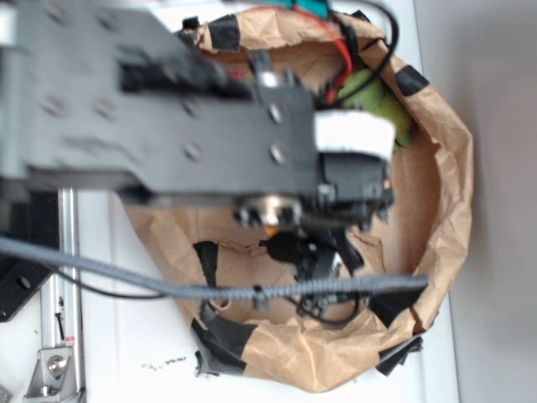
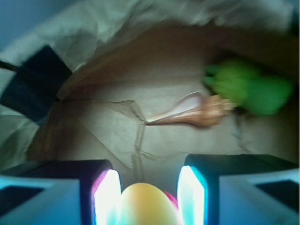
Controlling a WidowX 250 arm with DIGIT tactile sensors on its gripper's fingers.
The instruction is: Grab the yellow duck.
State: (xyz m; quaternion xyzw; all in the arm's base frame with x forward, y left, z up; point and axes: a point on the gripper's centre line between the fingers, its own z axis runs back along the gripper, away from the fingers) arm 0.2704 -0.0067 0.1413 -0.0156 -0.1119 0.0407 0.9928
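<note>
Yellow duck between the jaws, both pads touching it, pinched

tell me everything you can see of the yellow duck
Mainly in the wrist view: the yellow duck shows as a smooth, rounded, bright yellow dome, plastic or rubber by its look, cut off by the bottom edge. It sits between the two fingers of the gripper, close against both; blur hides whether they touch. No head or beak shows. A pink sliver edges its right side.

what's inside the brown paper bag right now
Inside the paper bag: a spiral seashell, a green plush toy past it, and the yellow duck between the gripper fingers. In the exterior view, the arm covers most of the bag's floor.
</note>
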